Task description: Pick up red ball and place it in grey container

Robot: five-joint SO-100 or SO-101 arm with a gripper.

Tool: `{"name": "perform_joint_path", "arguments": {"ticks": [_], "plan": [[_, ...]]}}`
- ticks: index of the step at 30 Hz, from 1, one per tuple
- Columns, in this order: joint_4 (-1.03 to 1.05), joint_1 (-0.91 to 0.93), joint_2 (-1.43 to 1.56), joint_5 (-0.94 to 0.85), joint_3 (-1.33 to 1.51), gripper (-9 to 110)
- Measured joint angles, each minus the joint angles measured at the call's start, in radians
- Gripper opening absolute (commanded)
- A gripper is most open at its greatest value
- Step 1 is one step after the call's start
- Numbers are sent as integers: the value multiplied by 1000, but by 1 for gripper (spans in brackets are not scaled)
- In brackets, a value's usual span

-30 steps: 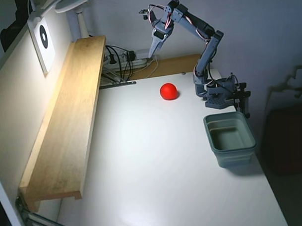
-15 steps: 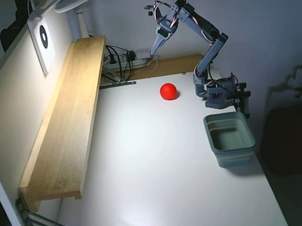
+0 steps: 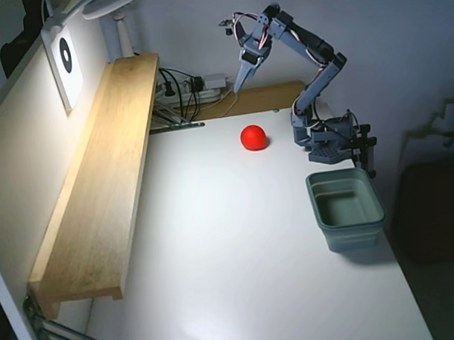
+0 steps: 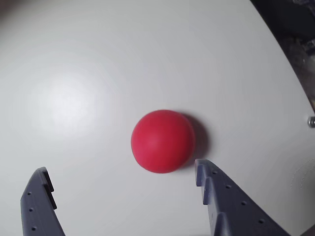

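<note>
The red ball (image 3: 253,137) rests on the white table at the back, left of the arm's base (image 3: 330,142). In the wrist view the red ball (image 4: 162,141) fills the middle, lying on the table just beyond the fingertips. My gripper (image 3: 239,83) hangs in the air above and behind the ball, pointing down. The gripper (image 4: 123,179) is open, with its two grey fingers wide apart and nothing between them. The grey container (image 3: 353,237) stands empty at the right side of the table, in front of the base.
A long wooden shelf (image 3: 100,182) runs along the left side. Cables and a power strip (image 3: 185,88) lie at the back left, beside a wooden board (image 3: 265,98). The table's right edge passes close to the container.
The arm has lowered its upper links slightly and the gripper has shifted slightly to the right, staying above and behind the ball. Ball and container have not moved.
</note>
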Motion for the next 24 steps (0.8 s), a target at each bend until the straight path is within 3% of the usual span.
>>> {"name": "perform_joint_path", "arguments": {"ticks": [24], "plan": [[-374,0,305,2,698,38]]}}
